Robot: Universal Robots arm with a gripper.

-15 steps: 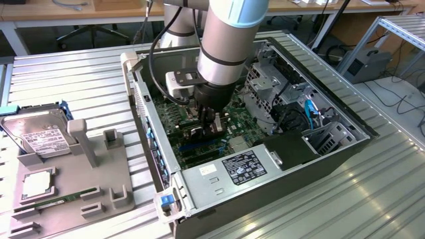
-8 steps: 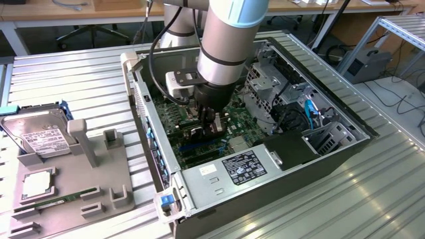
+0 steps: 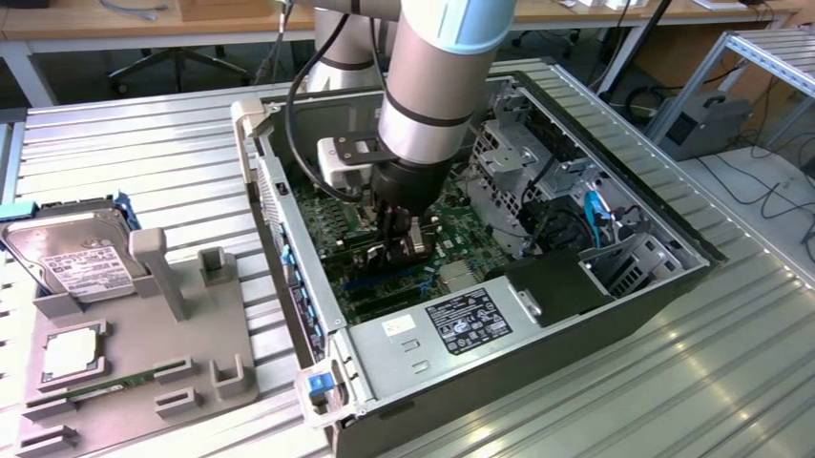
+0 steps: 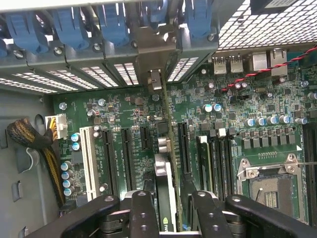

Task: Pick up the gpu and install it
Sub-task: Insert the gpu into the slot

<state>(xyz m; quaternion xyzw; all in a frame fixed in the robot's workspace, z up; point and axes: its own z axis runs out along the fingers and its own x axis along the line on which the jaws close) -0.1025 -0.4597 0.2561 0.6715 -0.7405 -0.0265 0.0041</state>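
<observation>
Where the work sits: ribbed metal table; hard drive in a grey fixture at the exterior view's left, open computer case mid-table, cabled floor at its right.
Gripper: down inside the case, astride the gpu; clamped or clear, cannot tell.
Gpu: upright on edge on the motherboard.
Room: case wall and drive cage near on either side.

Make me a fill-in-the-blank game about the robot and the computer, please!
1. The robot arm reaches into the open case of a ___.
2. The gpu stands on edge at the ___ motherboard.
3. The hard drive lies ___ the case, by a gray holder.
4. One long slot on the motherboard is ___; its neighbours are black.
Missing words: computer, green, outside, white.
</observation>
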